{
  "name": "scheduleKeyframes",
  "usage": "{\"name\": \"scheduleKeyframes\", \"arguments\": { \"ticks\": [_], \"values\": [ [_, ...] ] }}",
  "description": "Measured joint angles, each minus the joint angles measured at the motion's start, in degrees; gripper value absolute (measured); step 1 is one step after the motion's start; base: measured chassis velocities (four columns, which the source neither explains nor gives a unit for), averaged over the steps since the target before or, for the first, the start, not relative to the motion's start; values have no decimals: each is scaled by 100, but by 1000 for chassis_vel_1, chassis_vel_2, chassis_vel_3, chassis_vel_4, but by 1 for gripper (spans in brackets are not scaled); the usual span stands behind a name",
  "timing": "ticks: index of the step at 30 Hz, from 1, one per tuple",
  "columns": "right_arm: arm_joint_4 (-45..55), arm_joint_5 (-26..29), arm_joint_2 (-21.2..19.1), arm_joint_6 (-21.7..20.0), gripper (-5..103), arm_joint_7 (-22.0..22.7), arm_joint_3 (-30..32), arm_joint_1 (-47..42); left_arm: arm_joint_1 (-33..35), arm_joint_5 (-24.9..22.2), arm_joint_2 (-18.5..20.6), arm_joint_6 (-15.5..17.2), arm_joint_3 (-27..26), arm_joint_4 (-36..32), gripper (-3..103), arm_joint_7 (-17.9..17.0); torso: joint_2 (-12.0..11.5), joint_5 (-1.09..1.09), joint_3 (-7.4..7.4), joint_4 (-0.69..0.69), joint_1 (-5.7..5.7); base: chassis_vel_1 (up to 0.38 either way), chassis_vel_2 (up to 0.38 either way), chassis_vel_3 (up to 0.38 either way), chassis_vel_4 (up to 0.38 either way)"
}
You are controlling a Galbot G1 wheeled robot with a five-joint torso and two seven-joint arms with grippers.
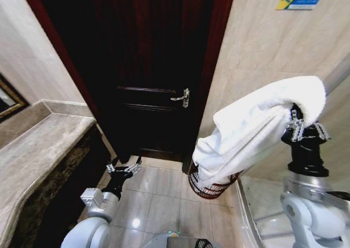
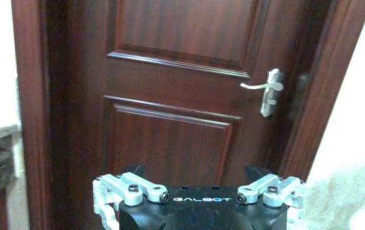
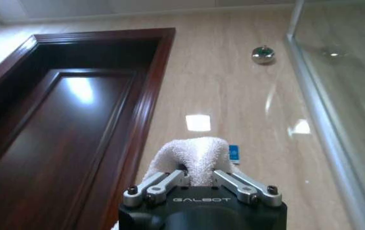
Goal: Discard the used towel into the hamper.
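A white towel (image 1: 257,127) hangs from my right gripper (image 1: 296,115), which is raised high at the right and shut on the towel's top fold (image 3: 192,158). The cloth drapes down and to the left, and its lower end hangs over the hamper (image 1: 210,186), a reddish-brown slatted basket on the floor by the door frame. The towel hides most of the hamper's rim. My left gripper (image 1: 124,167) is held low at the left, open and empty, facing the door; in the left wrist view its fingers (image 2: 128,189) stand spread apart.
A dark wooden door (image 1: 147,73) with a silver lever handle (image 1: 182,98) is shut straight ahead. A stone counter (image 1: 38,149) runs along the left. A glass shower screen (image 1: 260,209) and tiled wall close the right side. Tiled floor (image 1: 158,199) lies between.
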Motion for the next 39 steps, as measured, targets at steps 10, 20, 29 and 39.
{"name": "scheduleKeyframes", "arguments": {
  "ticks": [10,20,29,39],
  "values": [
    [-25,7,7,1,6,-35,-6,-8,0,0,0,0,0,0,100,0,2,0,2,-2,1,-62,-59,-59,-67],
    [-33,19,-3,11,6,-47,-2,-23,0,0,0,0,0,0,100,0,106,0,57,0,48,0,0,0,0],
    [-33,58,-14,6,6,-67,-30,-7,0,0,0,0,0,0,100,0,347,0,185,1,161,0,0,0,0],
    [-43,51,-9,-15,6,-117,-15,-13,-1,0,0,0,0,0,100,0,314,1,164,1,152,0,0,0,0]
  ]
}}
